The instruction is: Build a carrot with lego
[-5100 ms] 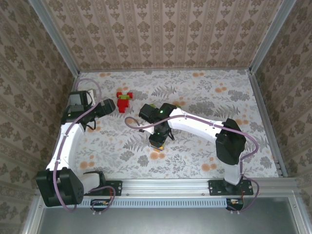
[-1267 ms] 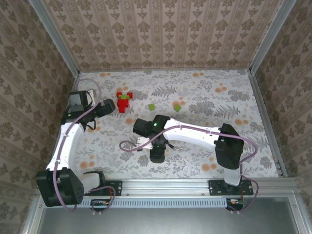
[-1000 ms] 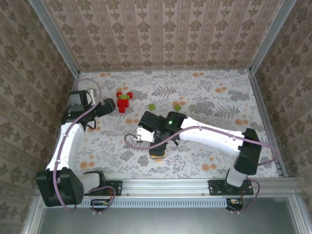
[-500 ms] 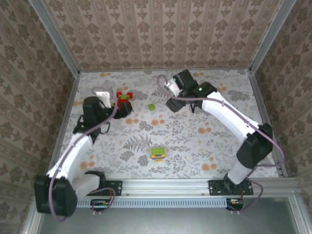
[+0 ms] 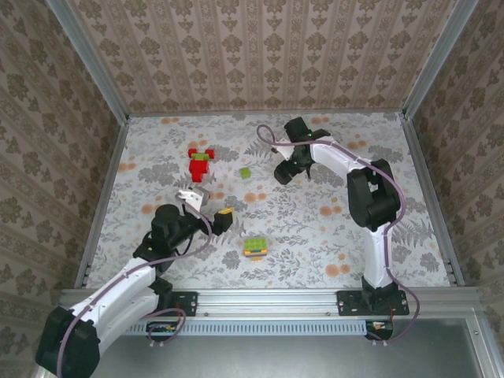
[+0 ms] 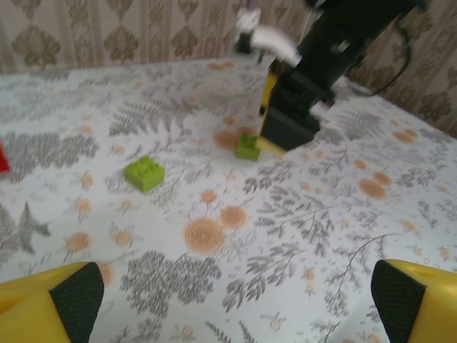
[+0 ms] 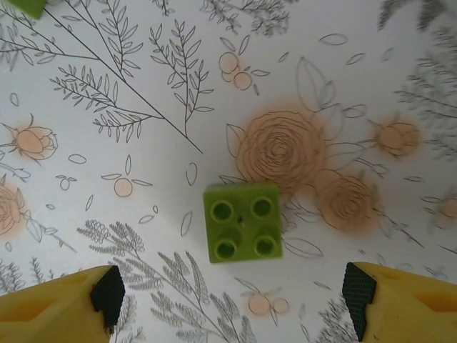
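The carrot [image 5: 253, 247], a short stack of green, yellow and orange lego, lies alone on the table near the front. My right gripper [image 5: 285, 173] is at the back centre, open, hovering over a loose green square brick [image 7: 241, 220] that lies flat between and just ahead of its fingertips [image 7: 107, 293]. A second green brick [image 5: 245, 172] lies to its left; the left wrist view has it too [image 6: 144, 174]. My left gripper [image 5: 222, 219] is open and empty at the near left, facing the right gripper [image 6: 285, 107].
A small pile of red and green bricks [image 5: 199, 164] sits at the back left. The floral table cover [image 5: 331, 236] is walled by patterned panels [image 5: 260, 55] on three sides, with metal rails [image 5: 268, 298] along the front.
The right gripper left the carrot stack on the front of the table and swung to the back over the green brick. The left arm drew back from the red pile toward the near middle.
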You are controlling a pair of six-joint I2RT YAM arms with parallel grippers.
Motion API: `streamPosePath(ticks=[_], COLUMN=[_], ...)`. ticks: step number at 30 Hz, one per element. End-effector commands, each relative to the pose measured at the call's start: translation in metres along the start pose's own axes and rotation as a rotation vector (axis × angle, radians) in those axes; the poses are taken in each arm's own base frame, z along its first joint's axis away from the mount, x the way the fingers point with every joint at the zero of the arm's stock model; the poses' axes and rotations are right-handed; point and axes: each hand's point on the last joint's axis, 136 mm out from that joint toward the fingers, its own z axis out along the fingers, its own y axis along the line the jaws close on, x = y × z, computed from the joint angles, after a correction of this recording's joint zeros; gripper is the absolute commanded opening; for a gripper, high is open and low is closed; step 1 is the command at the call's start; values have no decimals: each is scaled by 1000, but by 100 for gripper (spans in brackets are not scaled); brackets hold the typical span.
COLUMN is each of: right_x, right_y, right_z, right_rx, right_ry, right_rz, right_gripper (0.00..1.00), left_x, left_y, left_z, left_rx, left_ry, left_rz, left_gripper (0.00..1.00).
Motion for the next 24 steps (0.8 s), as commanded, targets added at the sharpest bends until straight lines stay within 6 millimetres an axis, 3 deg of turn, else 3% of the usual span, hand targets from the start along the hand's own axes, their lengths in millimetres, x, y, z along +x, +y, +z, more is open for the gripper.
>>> streamPosePath(ticks=[1, 7, 18, 24], right_x=[-7, -2, -1, 5], right_y=[3, 2, 0, 1], right_z=[8, 25, 35, 36], right_rx=[-53, -65, -68, -71], right_ry=[-19, 17, 43, 66], right_rz=[-27, -21, -8, -7], right_gripper=[81, 76, 51, 50], left_x=[-28, -26, -21, -11], left_y=[-5, -10, -19, -31], left_z=[-3, 3, 9, 20], left_rx=[4, 32, 71, 117], left_ry=[-102, -78, -49, 1], left_rz=[71, 79, 107, 139], left_gripper=[100, 100, 100, 100])
